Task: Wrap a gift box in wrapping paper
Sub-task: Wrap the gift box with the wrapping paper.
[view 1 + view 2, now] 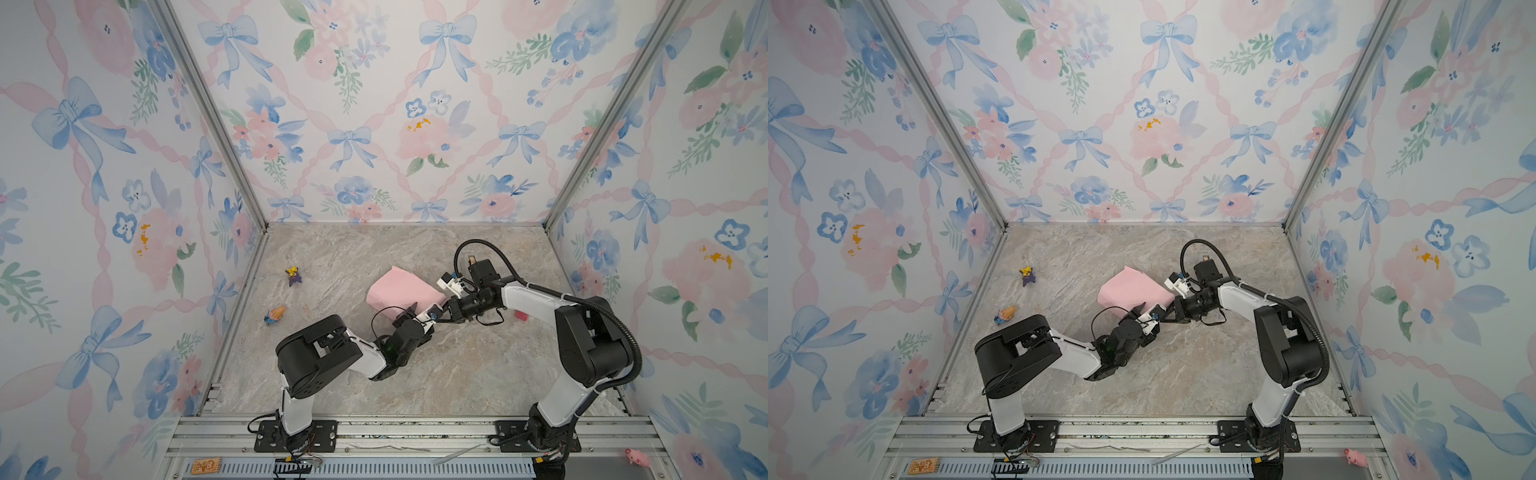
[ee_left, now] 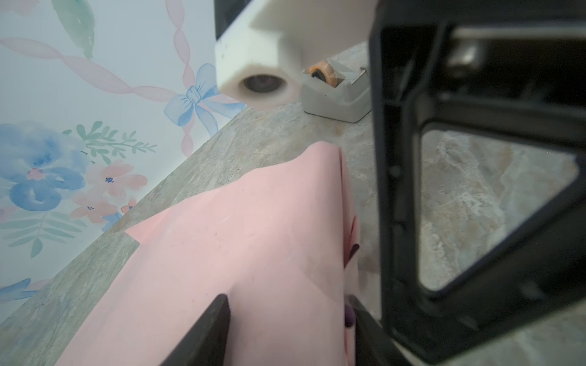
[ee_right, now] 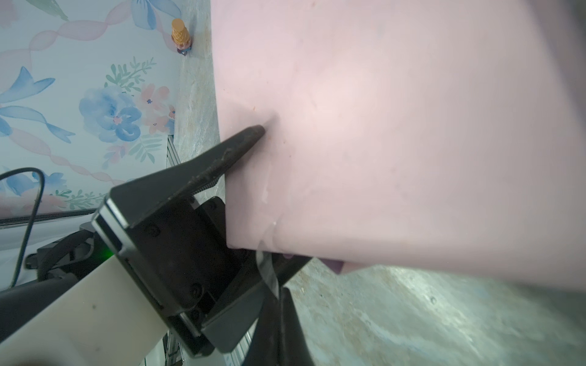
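Observation:
The wrapping paper (image 1: 399, 291) (image 1: 1129, 291) lies pale pink side out, folded into a bundle in the middle of the table. The gift box is hidden under it. My left gripper (image 1: 417, 309) (image 2: 287, 317) is shut on the bundle's near corner, with one finger (image 3: 247, 136) on top of the wrapping paper (image 3: 380, 126) and the other below. My right gripper (image 1: 438, 316) (image 3: 279, 293) sits just beside that corner. It is shut on a strip of clear tape (image 3: 268, 269) that runs up to the paper's edge. A sliver of the lilac side (image 3: 333, 264) shows underneath.
A grey tape dispenser (image 2: 336, 95) stands on the table beyond the bundle. Small toys lie at the left: a purple and yellow figure (image 1: 294, 275) and an orange cone toy (image 1: 275, 314). A small red object (image 1: 520, 316) sits under the right arm. A pink pig (image 1: 638, 457) rests on the front rail.

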Tool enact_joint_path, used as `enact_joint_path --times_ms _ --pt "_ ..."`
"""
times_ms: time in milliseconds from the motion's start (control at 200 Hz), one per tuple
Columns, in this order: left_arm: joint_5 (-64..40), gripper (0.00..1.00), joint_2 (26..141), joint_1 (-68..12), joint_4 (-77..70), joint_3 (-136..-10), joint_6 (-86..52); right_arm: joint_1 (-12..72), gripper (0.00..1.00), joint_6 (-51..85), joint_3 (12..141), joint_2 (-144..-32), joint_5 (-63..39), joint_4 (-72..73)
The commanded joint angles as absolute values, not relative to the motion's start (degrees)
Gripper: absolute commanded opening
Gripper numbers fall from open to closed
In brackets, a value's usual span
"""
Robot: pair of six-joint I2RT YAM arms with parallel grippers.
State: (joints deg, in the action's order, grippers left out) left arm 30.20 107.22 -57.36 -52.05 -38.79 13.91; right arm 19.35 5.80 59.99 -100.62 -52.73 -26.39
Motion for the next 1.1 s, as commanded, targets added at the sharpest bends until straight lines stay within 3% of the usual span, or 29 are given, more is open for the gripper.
enact_joint_path --times_ms 0,195,415,975,1095 --pt "28.21 0.59 110.59 -56.8 -41.52 -35.95 11.59 19.66 0.0 6.4 60.85 -101.75 -53.13 -26.59" --pt "28.29 0.59 110.63 -56.86 -41.58 -35.89 11.55 19.43 0.04 8.02 60.69 -102.19 -53.0 -25.03" --pt "28.3 0.59 110.63 -56.78 -41.65 -35.82 11.48 19.07 0.14 10.33 60.29 -102.48 -52.3 -22.56" --pt "28.13 0.59 110.83 -56.8 -41.84 -35.79 11.51 18.54 0.18 15.56 58.54 -103.96 -51.52 -16.01" --pt "28.13 0.59 110.9 -56.8 -41.92 -35.86 11.51 18.52 0.25 16.56 58.19 -104.06 -51.37 -15.0"
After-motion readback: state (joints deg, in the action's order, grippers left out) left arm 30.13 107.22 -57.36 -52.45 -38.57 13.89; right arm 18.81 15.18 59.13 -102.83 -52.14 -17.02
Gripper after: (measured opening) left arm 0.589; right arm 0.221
